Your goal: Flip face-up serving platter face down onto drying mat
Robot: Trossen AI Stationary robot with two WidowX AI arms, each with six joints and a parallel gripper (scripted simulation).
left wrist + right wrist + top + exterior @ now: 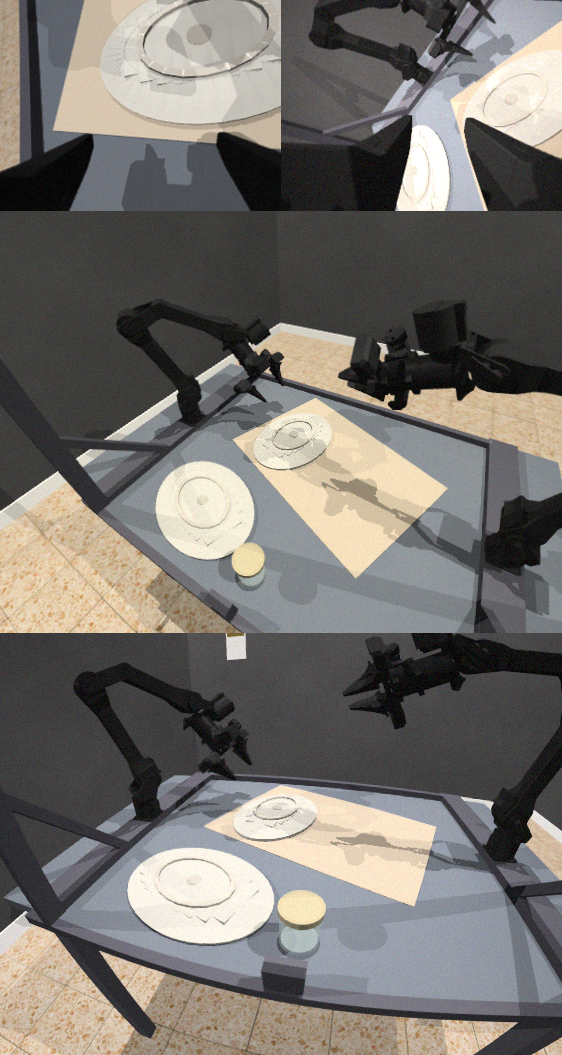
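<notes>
Serving platter: near left plate point(195, 541) point(200, 928) point(441, 181) or far plate point(277, 458) point(270, 828) point(179, 101) point(536, 127) on drying mat point(390, 476) point(385, 870) point(85, 96) point(459, 101), cannot tell | left jaws point(274, 392) point(243, 771): wide, empty, maybe for rim room | right jaws point(344, 379) point(347, 701): narrow gap, empty, high, likely avoiding bumps

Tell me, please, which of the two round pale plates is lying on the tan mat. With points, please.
The smaller-looking plate point(270, 458) point(275, 829) point(189, 105) point(517, 132), nearer the left gripper point(274, 393) point(242, 771) point(154, 138); the other point(230, 536) point(200, 933) point(438, 174) lies beside the jar point(248, 559) point(301, 909).

One clear glass-like jar with round yellow lid point(248, 559) point(301, 909) stands upright; one white rectangular panel point(236, 648) is on dark wall point(150, 256) point(300, 708).
</notes>
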